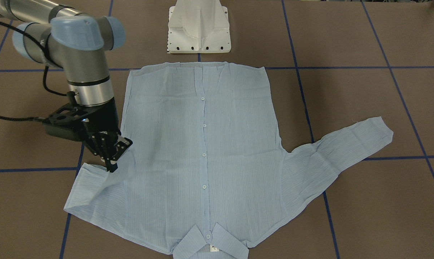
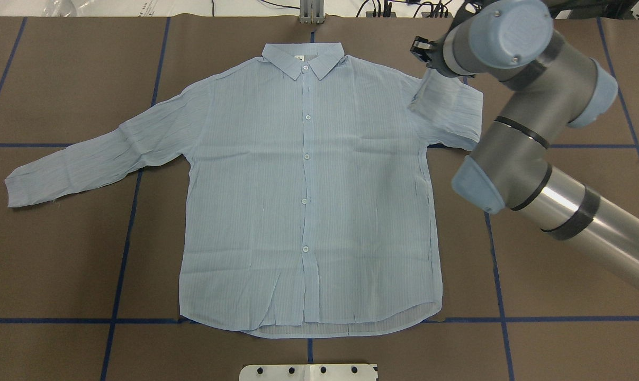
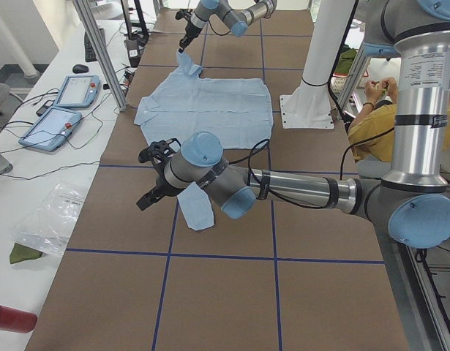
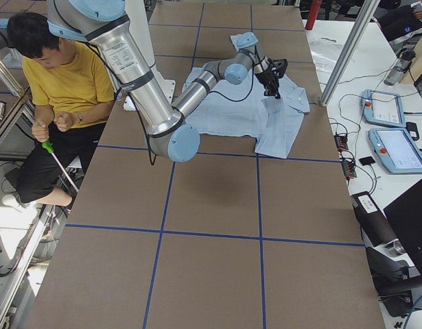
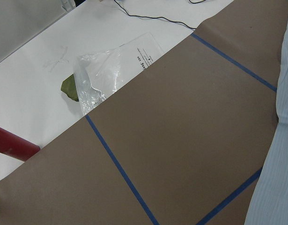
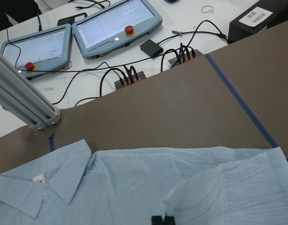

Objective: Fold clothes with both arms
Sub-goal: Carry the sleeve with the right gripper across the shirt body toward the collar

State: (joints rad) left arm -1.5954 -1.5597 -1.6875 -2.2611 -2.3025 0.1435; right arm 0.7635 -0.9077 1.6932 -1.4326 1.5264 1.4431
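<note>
Pinching the raised right sleeve cuff (image 6: 195, 185) in the clenched right gripper (image 1: 110, 165), held it at the edge of the shirt (image 2: 308, 201), spread flat on the table (image 2: 60, 264) to that gripper's left; could not tell the state of the left gripper (image 3: 145, 199).

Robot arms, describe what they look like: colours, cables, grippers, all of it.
The right arm and left arm are silver-grey tubes with rounded light blue joint caps. A black cable trails along each. The right gripper is black, two-fingered, built of linked bars, with a holed black bracket above it.
</note>
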